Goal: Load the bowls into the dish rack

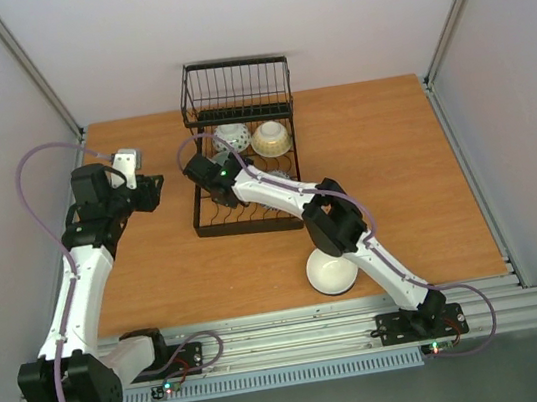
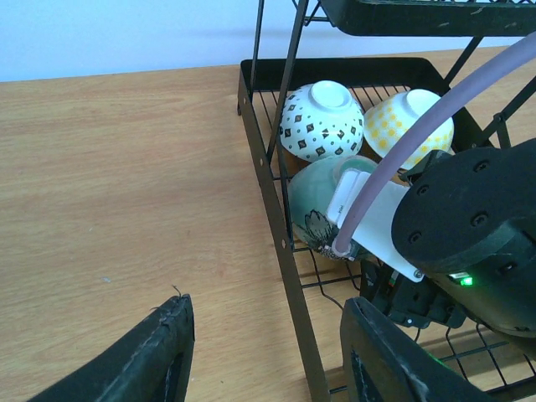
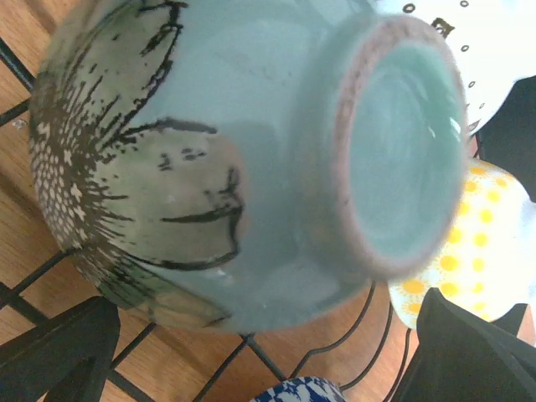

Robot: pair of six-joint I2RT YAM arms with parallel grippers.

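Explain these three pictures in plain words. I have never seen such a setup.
These are two robot arms bolted to the near edge of a wooden table. One picture looks down from above and behind them. The other two come from cameras on each arm's wrist, so the dark shapes at the bottom are that arm's own fingers.

On the table stands a black wire dish rack. It holds a white bowl with dark diamonds, a yellow-dotted bowl and a green bowl. A plain white bowl sits on the table near the right arm.

The left end effector is open and empty beside the rack. The right end effector reaches into the rack with fingers spread, right at the green bowl. It does not seem to grip it.
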